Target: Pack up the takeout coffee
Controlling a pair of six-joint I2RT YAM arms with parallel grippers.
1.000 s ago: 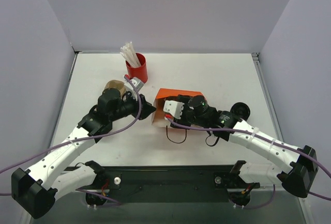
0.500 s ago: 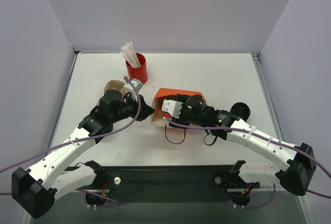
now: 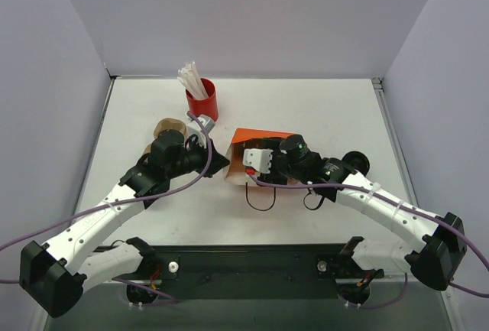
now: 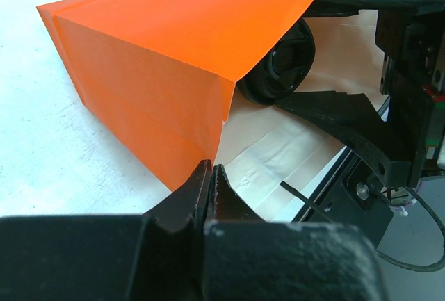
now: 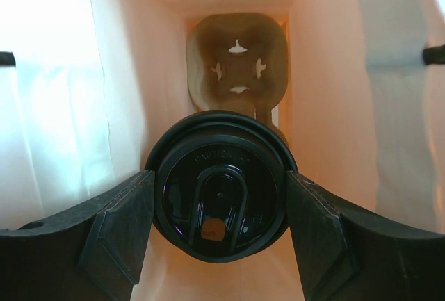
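An orange paper bag (image 3: pixel 263 140) lies on its side, mouth towards the arms. My left gripper (image 3: pixel 223 161) is shut on the edge of the bag's mouth (image 4: pixel 221 124) and holds it open. My right gripper (image 5: pixel 221 210) reaches inside the bag, shut on a dark coffee cup by its sides; its black lid (image 5: pixel 221 204) faces the camera and also shows in the left wrist view (image 4: pixel 278 64). A brown cardboard cup carrier (image 5: pixel 236 61) sits at the bag's far end. The second black-lidded coffee cup (image 3: pixel 355 163) stands on the table right of the bag.
A red cup of white sticks (image 3: pixel 202 103) stands behind the bag on the left. A brown cardboard piece (image 3: pixel 170 127) lies by my left wrist. The bag's black cord handles (image 3: pixel 260 197) trail on the white table (image 3: pixel 321 109).
My right wrist has shifted slightly left and then back right at the bag's mouth, still holding the cup. The left gripper has just closed on the bag's edge.
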